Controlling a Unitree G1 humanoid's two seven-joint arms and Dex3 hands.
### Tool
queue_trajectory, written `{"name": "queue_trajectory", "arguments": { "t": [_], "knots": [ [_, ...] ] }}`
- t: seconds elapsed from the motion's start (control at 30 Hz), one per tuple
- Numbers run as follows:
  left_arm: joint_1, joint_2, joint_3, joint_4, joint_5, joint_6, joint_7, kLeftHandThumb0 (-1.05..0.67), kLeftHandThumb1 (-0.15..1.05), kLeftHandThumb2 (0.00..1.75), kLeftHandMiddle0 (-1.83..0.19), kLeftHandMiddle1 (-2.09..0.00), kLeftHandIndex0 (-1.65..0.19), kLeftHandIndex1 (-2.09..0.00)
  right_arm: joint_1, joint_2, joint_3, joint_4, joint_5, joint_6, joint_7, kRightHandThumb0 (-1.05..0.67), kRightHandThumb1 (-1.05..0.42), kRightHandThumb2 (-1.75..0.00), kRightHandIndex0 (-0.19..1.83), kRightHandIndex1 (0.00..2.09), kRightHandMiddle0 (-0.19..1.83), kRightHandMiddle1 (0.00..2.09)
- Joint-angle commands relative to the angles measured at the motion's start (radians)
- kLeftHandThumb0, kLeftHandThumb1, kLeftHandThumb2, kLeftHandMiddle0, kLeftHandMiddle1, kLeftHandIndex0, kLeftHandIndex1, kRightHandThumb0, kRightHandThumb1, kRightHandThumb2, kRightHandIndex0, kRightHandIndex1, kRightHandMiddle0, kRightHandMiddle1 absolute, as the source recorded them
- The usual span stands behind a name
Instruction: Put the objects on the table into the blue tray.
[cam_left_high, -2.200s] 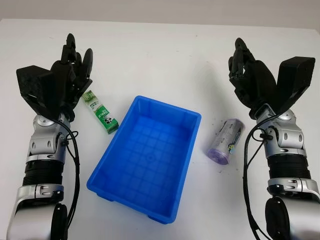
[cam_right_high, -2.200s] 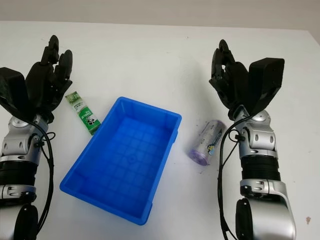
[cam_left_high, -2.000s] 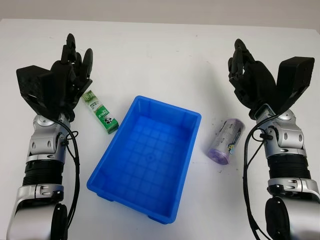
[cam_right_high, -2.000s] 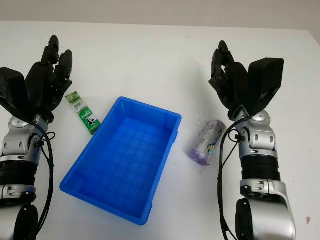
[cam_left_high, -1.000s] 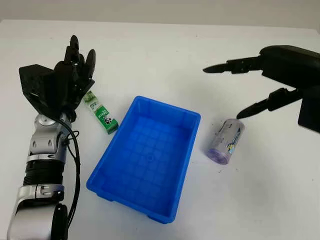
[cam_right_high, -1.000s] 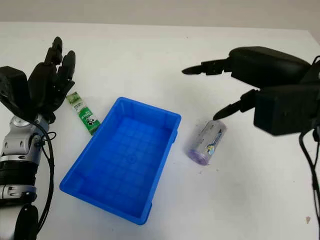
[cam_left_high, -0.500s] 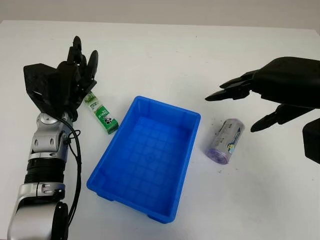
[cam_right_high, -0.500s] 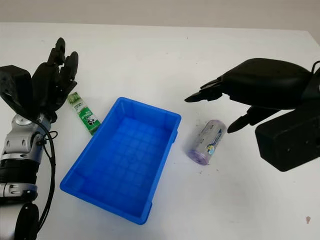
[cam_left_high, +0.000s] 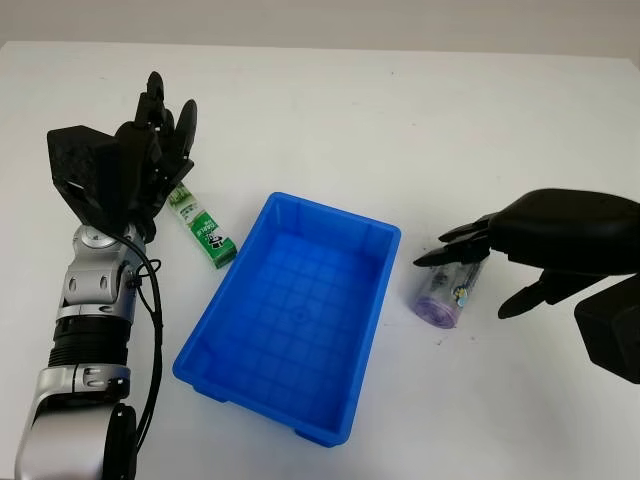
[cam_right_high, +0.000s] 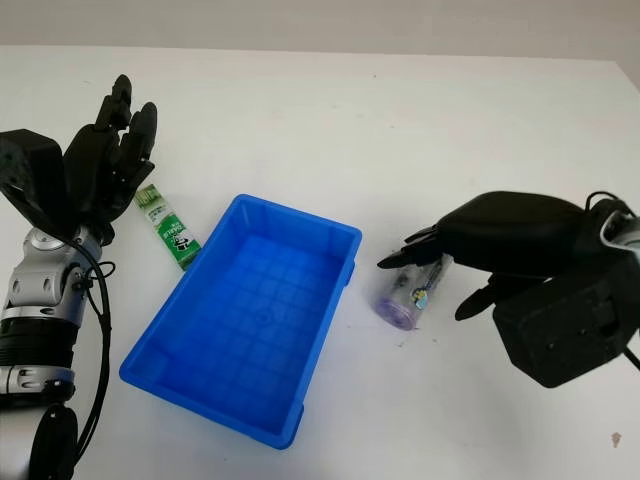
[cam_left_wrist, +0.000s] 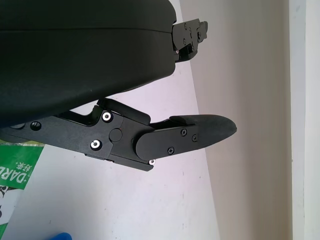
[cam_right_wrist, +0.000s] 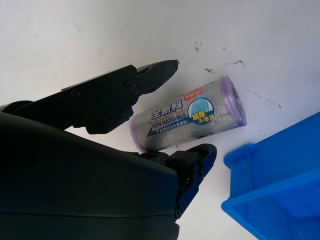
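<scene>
The blue tray (cam_left_high: 290, 315) is seen at the centre of the white table (cam_left_high: 400, 120). Right of it, at mid-right of the frame, the purple roll (cam_left_high: 448, 290) lies on the table. The right hand (cam_left_high: 480, 262) is positioned over it, fingers (cam_right_wrist: 130, 87) apart on either side, not clamped. The green packet (cam_left_high: 203, 230) lies at upper left beside the left hand (cam_left_high: 150, 150), open, holding nothing.

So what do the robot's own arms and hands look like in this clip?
The left hand and the right hand are matte black, with blocky shells and slim jointed fingers fixed by small silver screws. The left forearm has silver-grey segments with black ribbed bands, and loose black cables run alongside it. No markings are visible on the arms or hands.
</scene>
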Motion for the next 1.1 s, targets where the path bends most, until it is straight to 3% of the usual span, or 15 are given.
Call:
{"name": "queue_trajectory", "arguments": {
  "t": [0.0, 0.17, 0.23, 0.27, 0.33, 0.37, 0.43, 0.53, 0.67, 0.8, 0.9, 1.07],
  "knots": [
    [-0.005, 0.011, 0.002, -0.016, 0.003, 0.003, 0.0, -0.69, 1.05, 0.54, 0.19, 0.0, 0.19, 0.0, 0.046, 0.028, 0.004, 0.014, -0.001, -0.033, -0.032, -0.23, -0.86, -0.05, 0.4, 0.05, 0.41, 0.05],
    [-0.005, 0.013, -0.001, -0.005, 0.005, -0.008, -0.01, -0.7, 1.05, 0.52, 0.19, -0.02, 0.19, -0.02, 0.095, 0.074, 0.018, 0.098, -0.037, -0.177, -0.146, -0.19, -0.86, -0.06, 0.5, 0.11, 0.51, 0.11],
    [-0.005, 0.012, -0.001, -0.004, 0.008, -0.008, -0.008, -0.71, 1.05, 0.51, 0.19, -0.02, 0.18, -0.03, 0.104, 0.093, 0.014, 0.117, -0.07, -0.228, -0.206, -0.2, -0.87, -0.06, 0.61, 0.21, 0.54, 0.3],
    [-0.005, 0.011, -0.002, -0.004, 0.008, -0.008, -0.007, -0.71, 1.05, 0.51, 0.19, -0.03, 0.18, -0.03, 0.104, 0.105, 0.012, 0.132, -0.089, -0.261, -0.247, -0.22, -0.89, -0.06, 0.62, 0.41, 0.42, 0.69],
    [-0.003, 0.011, -0.002, -0.005, 0.01, -0.007, -0.006, -0.71, 1.05, 0.51, 0.19, -0.04, 0.18, -0.04, 0.098, 0.126, 0.01, 0.168, -0.136, -0.324, -0.33, -0.29, -0.96, -0.06, 0.38, 1.5, 0.25, 1.5],
    [-0.002, 0.012, -0.004, -0.005, 0.013, -0.007, -0.006, -0.71, 1.05, 0.51, 0.19, -0.04, 0.18, -0.04, 0.094, 0.14, 0.008, 0.191, -0.152, -0.351, -0.372, -0.31, -0.98, -0.06, 0.33, 1.75, 0.21, 1.69],
    [0.001, 0.012, -0.006, -0.009, 0.018, -0.004, -0.005, -0.72, 1.05, 0.5, 0.19, -0.04, 0.18, -0.04, 0.084, 0.166, 0.003, 0.232, -0.179, -0.392, -0.447, -0.33, -1.01, -0.06, 0.42, 2.02, 0.25, 2.0],
    [0.006, 0.008, -0.005, -0.013, 0.023, -0.001, 0.0, -0.72, 1.05, 0.5, 0.19, -0.05, 0.18, -0.04, 0.045, 0.195, 0.005, 0.303, -0.274, -0.469, -0.59, -0.37, -1.04, -0.09, 0.56, 2.09, 0.32, 2.08],
    [0.01, 0.004, -0.003, -0.021, 0.022, 0.005, 0.003, -0.71, 1.05, 0.5, 0.19, -0.04, 0.19, -0.04, 0.009, 0.201, 0.021, 0.36, -0.32, -0.502, -0.664, -0.35, -1.05, -0.12, 0.66, 2.09, 0.35, 2.09],
    [0.012, 0.001, -0.001, -0.02, 0.018, 0.005, 0.002, -0.71, 1.05, 0.5, 0.19, -0.03, 0.19, -0.04, -0.037, 0.196, 0.034, 0.389, -0.348, -0.475, -0.683, -0.36, -1.05, -0.17, 0.62, 2.09, 0.32, 2.09],
    [0.013, 0.002, -0.002, -0.019, 0.018, 0.004, 0.002, -0.72, 1.05, 0.48, 0.19, -0.03, 0.19, -0.03, -0.121, 0.163, 0.047, 0.407, -0.503, -0.406, -0.755, -0.35, -1.04, -0.09, 0.66, 2.09, 0.29, 2.03],
    [0.01, -0.001, -0.002, -0.014, 0.017, 0.0, 0.001, -0.72, 1.05, 0.48, 0.19, -0.03, 0.19, -0.03, -0.335, 0.149, 0.062, 0.645, -0.561, -0.338, -0.907, -0.35, -0.98, -0.05, 0.6, 2.09, 0.34, 2.07]
  ]
}}
